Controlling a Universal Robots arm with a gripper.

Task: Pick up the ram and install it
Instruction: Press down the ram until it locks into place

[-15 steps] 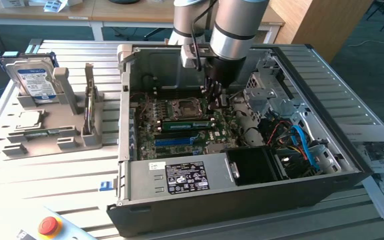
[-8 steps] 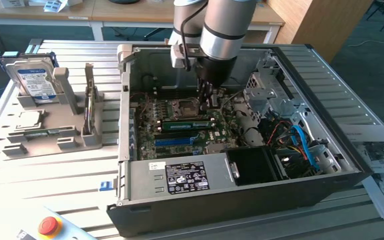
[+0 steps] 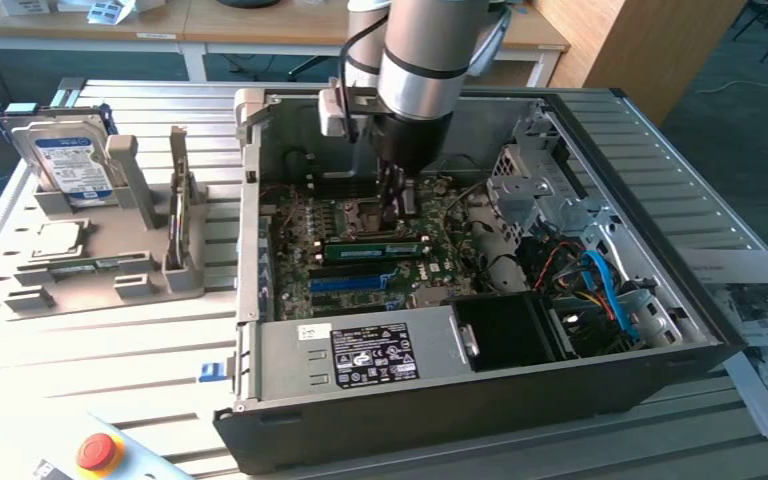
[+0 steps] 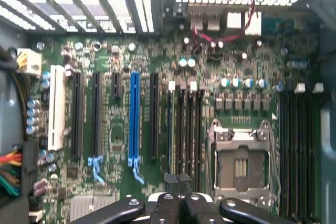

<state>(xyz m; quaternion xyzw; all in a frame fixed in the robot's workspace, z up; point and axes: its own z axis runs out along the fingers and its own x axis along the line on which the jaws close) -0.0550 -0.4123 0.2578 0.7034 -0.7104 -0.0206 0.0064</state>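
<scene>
The claw [image 3: 399,204] hung inside the open computer case [image 3: 651,300], its fingers pressed together just above the motherboard [image 3: 357,260], beside the empty processor socket [image 4: 240,166]. Nothing was pinched between them. In the wrist view the closed fingertips [image 4: 178,184] sat right over the row of black memory slots [image 4: 185,124]. 1 green ram stick [image 3: 375,243] lay seated flat in a slot on the board, just toward the power supply [image 3: 357,355] from the claw. A second green stick [image 3: 85,266] lay on the grey parts holder [image 3: 157,285], well apart from the case on the exterior view's left, near a square silver processor chip [image 3: 59,240] and an upright hard drive [image 3: 69,165]. A red emergency button [image 3: 97,451] sat at the table's near edge.
</scene>
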